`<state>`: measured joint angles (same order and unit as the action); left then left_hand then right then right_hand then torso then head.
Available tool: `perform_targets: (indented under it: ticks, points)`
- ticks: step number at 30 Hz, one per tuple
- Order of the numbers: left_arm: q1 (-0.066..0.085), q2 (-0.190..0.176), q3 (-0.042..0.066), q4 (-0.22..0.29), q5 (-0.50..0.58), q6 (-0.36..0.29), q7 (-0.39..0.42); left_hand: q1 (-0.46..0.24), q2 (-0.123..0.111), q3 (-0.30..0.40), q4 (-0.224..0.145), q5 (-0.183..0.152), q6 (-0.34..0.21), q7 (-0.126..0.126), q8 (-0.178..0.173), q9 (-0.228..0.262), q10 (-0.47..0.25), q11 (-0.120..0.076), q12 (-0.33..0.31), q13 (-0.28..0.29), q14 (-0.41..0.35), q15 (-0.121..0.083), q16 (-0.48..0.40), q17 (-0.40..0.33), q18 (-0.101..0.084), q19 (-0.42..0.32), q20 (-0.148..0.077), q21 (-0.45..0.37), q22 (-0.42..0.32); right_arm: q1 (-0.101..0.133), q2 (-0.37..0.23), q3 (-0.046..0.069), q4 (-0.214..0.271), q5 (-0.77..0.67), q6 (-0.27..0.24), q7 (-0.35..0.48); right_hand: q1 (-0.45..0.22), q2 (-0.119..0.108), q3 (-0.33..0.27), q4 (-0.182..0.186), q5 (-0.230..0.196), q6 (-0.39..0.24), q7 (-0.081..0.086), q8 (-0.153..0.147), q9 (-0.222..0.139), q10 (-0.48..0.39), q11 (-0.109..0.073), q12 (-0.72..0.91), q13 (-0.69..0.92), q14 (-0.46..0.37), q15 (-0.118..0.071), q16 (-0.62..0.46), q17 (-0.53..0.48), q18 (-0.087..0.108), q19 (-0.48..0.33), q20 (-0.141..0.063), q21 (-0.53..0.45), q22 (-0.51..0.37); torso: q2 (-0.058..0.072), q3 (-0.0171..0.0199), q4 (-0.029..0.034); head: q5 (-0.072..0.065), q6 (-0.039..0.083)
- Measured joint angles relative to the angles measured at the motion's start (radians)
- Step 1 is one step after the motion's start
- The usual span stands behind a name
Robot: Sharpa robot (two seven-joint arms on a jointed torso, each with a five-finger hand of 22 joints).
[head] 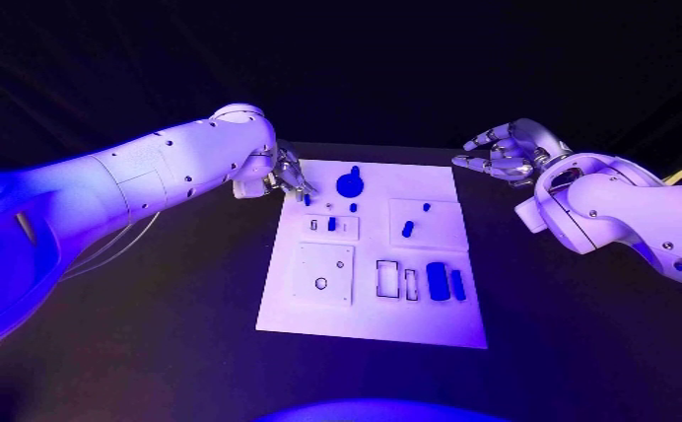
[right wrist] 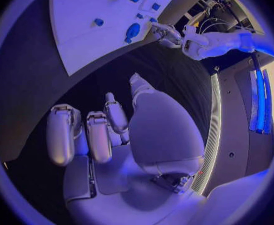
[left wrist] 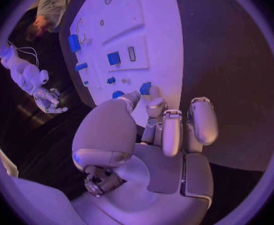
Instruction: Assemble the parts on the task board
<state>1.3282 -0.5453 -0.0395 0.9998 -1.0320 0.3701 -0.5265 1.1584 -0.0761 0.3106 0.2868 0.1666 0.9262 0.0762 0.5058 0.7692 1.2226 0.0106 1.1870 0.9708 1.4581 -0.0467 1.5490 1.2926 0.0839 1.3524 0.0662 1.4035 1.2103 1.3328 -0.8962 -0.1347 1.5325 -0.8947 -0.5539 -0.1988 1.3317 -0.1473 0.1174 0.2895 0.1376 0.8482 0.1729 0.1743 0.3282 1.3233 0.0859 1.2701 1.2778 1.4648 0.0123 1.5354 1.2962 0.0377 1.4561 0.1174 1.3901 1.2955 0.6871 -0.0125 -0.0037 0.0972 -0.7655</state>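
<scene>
The white task board [head: 373,316] lies mid-table, also visible in the left wrist view [left wrist: 155,40] and the right wrist view [right wrist: 81,35]. My left hand [head: 290,179] reaches over the board's far left corner. Its thumb and a finger [left wrist: 154,106] hover open just above a small blue part [left wrist: 145,88] at the board's edge [head: 306,199]. A large rounded blue part [head: 350,183] lies just right of that hand. Smaller blue parts [head: 408,229] and two upright blue blocks [head: 438,281] sit further along the board. My right hand [head: 501,154] hovers off the board's far right corner, fingers curled in, holding nothing.
Black table [head: 170,343] surrounds the board on all sides. The board carries raised white panels with slots and holes [head: 324,274]. My right hand [left wrist: 49,100] appears far off in the left wrist view, and my left hand [right wrist: 166,33] in the right wrist view.
</scene>
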Motion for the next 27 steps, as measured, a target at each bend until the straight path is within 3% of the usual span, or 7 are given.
perform_targets:
  ticks: [27]
  points:
    - [-0.003,0.003,-0.003,-0.005,0.007,0.007,0.000,0.000,0.000,0.000,0.000,0.000,-0.001,0.000,0.011,0.010,0.000,0.000,0.000,0.000,0.000,0.000,0.000,0.000,0.000,0.000,0.000,0.000,0.000,0.000,0.002,0.000,-0.001,0.000,0.000,0.001,0.000,0.000,0.000,0.000,0.000,0.000,0.000,0.000,0.000,0.000,0.000,0.000,0.000,0.000,0.000,0.000,0.000,0.000,0.000,0.000,0.000,0.000,0.001,-0.0003,0.0000,-0.002,-0.003]
